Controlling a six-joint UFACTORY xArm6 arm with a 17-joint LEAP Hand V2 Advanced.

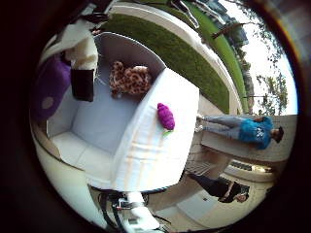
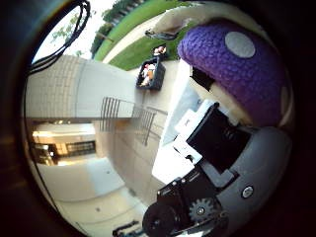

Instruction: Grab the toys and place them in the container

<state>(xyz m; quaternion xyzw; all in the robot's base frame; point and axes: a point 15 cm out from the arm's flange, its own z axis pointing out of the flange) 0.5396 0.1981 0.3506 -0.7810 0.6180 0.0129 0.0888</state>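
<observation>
My hand [image 2: 212,138] holds a purple plush mushroom [image 2: 237,69] with pale spots close against the palm, with white and black fingers curled beside it. The plush hangs over one end of the grey container [image 1: 138,51]. A spotted leopard-print plush [image 1: 129,80] lies inside the container on its pale floor. A small magenta plush toy [image 1: 165,116] rests on the white table [image 1: 155,150], just outside the container's wall.
The table's far edge drops to paved ground with a strip of grass [image 1: 184,53] beyond. A black crate [image 2: 150,74] filled with toys stands on the pavement, near a metal railing [image 2: 128,121].
</observation>
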